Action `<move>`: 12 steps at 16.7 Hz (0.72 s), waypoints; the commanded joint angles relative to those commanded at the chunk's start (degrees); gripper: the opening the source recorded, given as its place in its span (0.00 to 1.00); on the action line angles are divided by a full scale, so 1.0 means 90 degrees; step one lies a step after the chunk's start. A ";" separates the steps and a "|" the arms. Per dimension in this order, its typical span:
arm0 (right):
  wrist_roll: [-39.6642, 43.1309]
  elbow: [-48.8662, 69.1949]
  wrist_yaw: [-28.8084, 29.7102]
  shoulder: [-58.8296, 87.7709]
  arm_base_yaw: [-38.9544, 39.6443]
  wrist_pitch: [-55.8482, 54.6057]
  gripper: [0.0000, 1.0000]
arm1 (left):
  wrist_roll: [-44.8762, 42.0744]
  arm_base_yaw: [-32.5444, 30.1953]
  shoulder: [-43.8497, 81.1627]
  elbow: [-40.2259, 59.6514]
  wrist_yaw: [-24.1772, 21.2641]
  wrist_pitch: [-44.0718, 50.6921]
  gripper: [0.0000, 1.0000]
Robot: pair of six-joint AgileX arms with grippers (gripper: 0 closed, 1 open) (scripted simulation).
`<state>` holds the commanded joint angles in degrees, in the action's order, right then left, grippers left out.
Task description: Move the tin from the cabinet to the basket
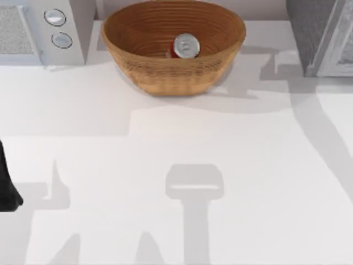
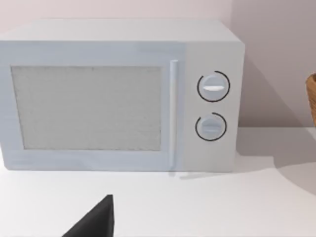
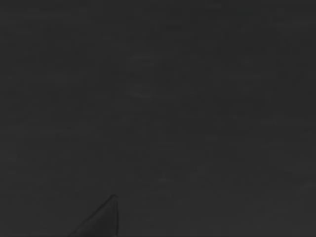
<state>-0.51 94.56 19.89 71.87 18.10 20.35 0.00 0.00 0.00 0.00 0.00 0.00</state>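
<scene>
Recorder: Nearest the lens, a dark tip of the left gripper (image 2: 97,221) is seen at the edge of the left wrist view, over the white table (image 2: 207,207). Is its grip logged?

Checker: Whether it is spread or pressed together cannot be told. Nothing is seen held by it. In the top view the left arm (image 1: 6,185) is noted as a dark shape at the table's left edge, well apart from the task's things.

Recorder: And the right arm?

Checker: The right wrist view is dark. That grip state cannot be told either.

Recorder: Moving outward, what is recorded ahead of the left gripper?

Checker: A white microwave (image 2: 118,94) with two round knobs is seen upright on the table, its door closed. A sliver of the basket (image 2: 311,98) is seen beside it.

Recorder: Where is the tin placed?

Checker: The tin (image 1: 186,46) is found inside the basket (image 1: 165,74), resting on the ribbed inner wall just right of centre. Its silver top is turned upward and a strip of red side is seen. The basket is set at the far middle of the table, with the microwave on its left.

Recorder: And the cabinet?

Checker: The cabinet (image 1: 309,27) is logged at the far right corner, apart from the basket, with its pale framed door panel (image 1: 339,49) seen at the right edge.
</scene>
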 joint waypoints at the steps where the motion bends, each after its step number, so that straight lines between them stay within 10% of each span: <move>1: 0.0004 -0.0370 -0.0078 -0.0282 -0.0071 -0.0080 1.00 | 0.0000 0.0000 0.0000 0.0000 0.0000 0.0000 1.00; 12: 0.0043 -0.6461 -0.1292 -0.4722 -0.1215 -0.1320 1.00 | 0.0000 0.0000 0.0000 0.0000 0.0000 0.0000 1.00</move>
<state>-0.12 36.41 8.26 29.38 7.17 8.47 0.00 0.00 0.00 0.00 0.00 0.00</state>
